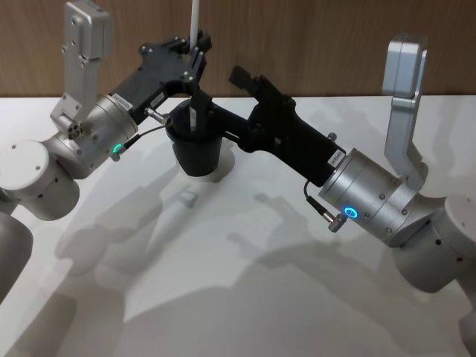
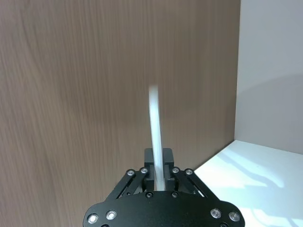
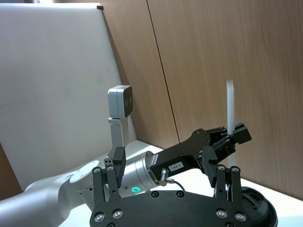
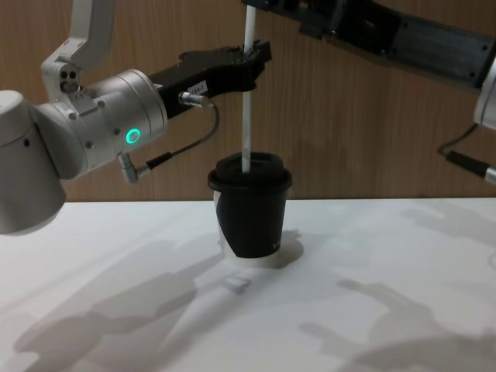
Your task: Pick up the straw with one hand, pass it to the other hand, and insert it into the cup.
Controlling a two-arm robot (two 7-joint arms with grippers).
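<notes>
The black cup point(image 1: 198, 154) with its domed lid point(image 4: 249, 177) stands upright on the white table. The thin white straw point(image 4: 246, 101) stands vertical over it, its lower end in the lid's top. My left gripper point(image 1: 195, 58) is shut on the straw's upper part, above the cup; the left wrist view shows the straw point(image 2: 155, 137) pinched between the fingers point(image 2: 166, 158). My right gripper point(image 1: 232, 100) reaches in from the right, close beside and above the cup. It is open, its fingers point(image 3: 226, 176) spread wide, with the left gripper point(image 3: 226, 138) and straw point(image 3: 230, 105) beyond them.
An arm's shadow lies on the table point(image 1: 245, 297) just in front of the cup. A wooden wall point(image 4: 349, 132) rises right behind the cup. Both arms crowd the space over the cup; the table's front and right are open.
</notes>
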